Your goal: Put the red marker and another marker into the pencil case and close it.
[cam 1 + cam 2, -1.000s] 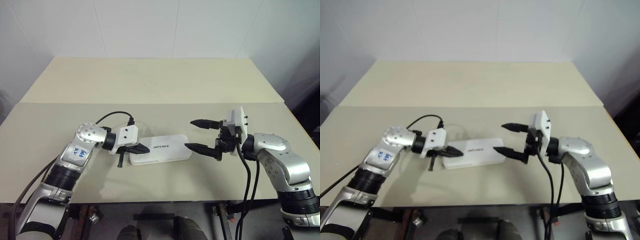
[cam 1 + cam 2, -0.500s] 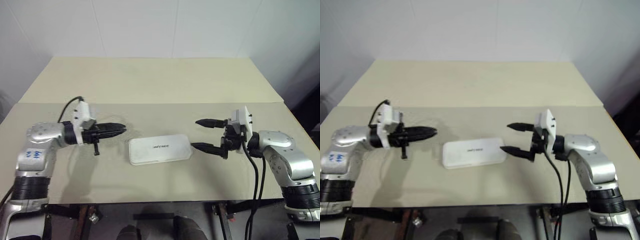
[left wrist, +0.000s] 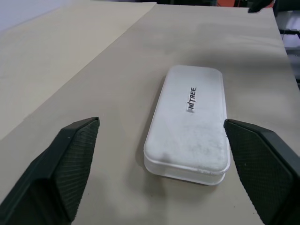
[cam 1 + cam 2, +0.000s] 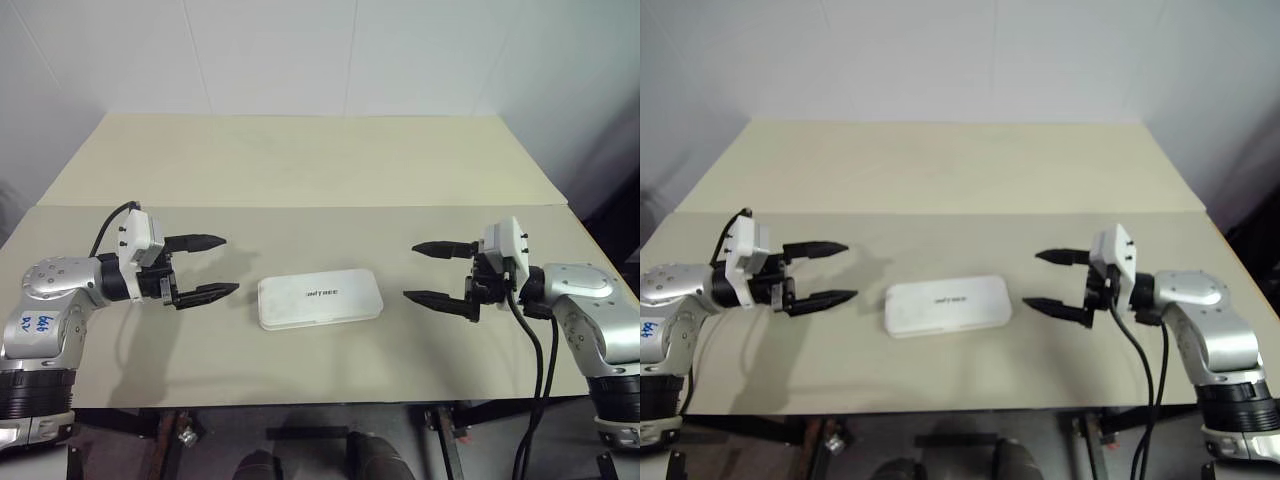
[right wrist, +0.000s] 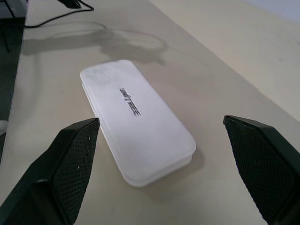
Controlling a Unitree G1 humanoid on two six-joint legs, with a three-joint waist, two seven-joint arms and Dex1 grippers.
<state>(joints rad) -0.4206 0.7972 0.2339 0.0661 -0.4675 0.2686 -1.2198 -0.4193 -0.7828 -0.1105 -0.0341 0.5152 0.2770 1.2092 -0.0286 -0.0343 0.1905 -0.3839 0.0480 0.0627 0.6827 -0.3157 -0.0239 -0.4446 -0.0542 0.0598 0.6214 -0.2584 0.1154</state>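
The white pencil case point(image 4: 320, 299) lies shut on the table point(image 4: 300, 160) between my two arms, its lid down with dark lettering point(image 3: 192, 99) on top. My left gripper point(image 4: 212, 266) hangs open to the case's left, a short gap away, pointing at it. My right gripper point(image 4: 428, 272) hangs open to the case's right, also apart from it, with nothing between its fingers. Both wrist views look along wide-spread fingers point(image 3: 70, 159) at the shut case point(image 5: 136, 119). The red marker and the other marker are out of view.
The beige table reaches far back behind the case, with a seam point(image 4: 300, 206) across it. Black cables point(image 4: 520, 380) hang from my right arm past the table's front edge. A cable point(image 5: 51, 16) trails on the table near my left arm.
My left gripper has drawn back leftward from the case's left end and opened from shut. My right gripper has moved a little rightward, away from the case, staying open. The case lies still.
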